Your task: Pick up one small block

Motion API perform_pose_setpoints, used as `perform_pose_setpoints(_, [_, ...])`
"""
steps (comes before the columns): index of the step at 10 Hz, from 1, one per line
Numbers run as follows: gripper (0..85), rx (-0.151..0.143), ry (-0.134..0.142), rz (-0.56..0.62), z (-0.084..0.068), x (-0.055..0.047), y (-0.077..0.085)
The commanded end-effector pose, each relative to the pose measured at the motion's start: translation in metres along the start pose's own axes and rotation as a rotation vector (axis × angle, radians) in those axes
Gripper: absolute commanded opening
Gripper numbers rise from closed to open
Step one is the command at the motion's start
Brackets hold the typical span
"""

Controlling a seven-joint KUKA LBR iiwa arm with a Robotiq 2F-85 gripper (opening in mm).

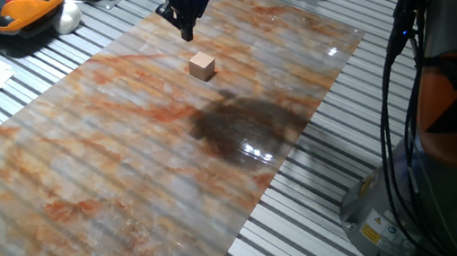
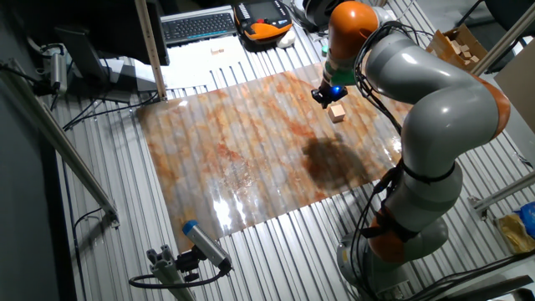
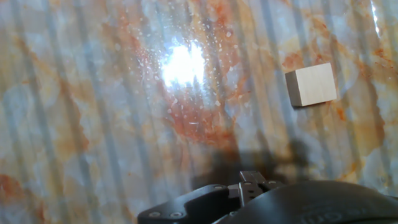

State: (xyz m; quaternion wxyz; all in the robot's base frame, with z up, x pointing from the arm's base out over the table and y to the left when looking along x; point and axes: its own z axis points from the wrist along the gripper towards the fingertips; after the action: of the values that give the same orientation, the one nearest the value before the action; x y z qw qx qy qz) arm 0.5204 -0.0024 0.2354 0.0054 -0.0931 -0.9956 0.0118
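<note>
While the gripper [image 1: 188, 24] hangs above the marbled sheet [image 1: 113, 174] with nothing between its fingers, the small block [image 1: 202, 66] rests flat on that sheet, just beside and below the fingertips on the side toward the robot's base [image 1: 406, 218]. The fingers are closed together. In the hand view the small block [image 3: 311, 84] lies well off to the right of centre, so the hand is judged not yet aligned over it.

Risk 1: a straight descent from this pose would probably land beside the cube, or clip one edge and shove it across the glossy sheet. Cause: lateral offset between fingers and block.

Risk 2: the cube sits turned relative to the picture edges in the hand view; closing across its corners instead of its flat faces could twist it or squirt it out. Cause: uncorrected wrist rotation.

Risk 3: strong glare on the sheet near the block may hamper judging height, giving a hard touchdown.

Surroundings, relative to the block: an orange-and-black handheld unit [image 1: 19, 10] lies well apart, off the sheet's far edge; a keyboard [image 2: 199, 25] lies farther still; a box of wooden pieces [image 2: 458, 46] stands off the sheet. Nothing stands between gripper and block.
</note>
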Motion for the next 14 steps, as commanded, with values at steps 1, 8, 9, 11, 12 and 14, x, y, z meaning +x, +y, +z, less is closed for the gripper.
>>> perform_pose_setpoints(1, [0.0,0.003,-0.001,-0.001,0.002,-0.002,-0.002])
perform_pose_setpoints(8, [0.0,-0.003,-0.027,-0.019,0.008,-0.012,-0.013])
perform_pose_setpoints(9, [0.0,-0.004,-0.030,-0.024,0.009,-0.014,-0.016])
perform_pose_setpoints(11, [0.0,-0.005,-0.042,-0.036,0.011,-0.019,-0.023])
perform_pose_setpoints(12, [0.0,-0.005,-0.037,-0.033,0.014,-0.021,-0.024])
perform_pose_setpoints(14, [0.0,-0.012,0.001,-0.029,0.016,-0.023,-0.024])
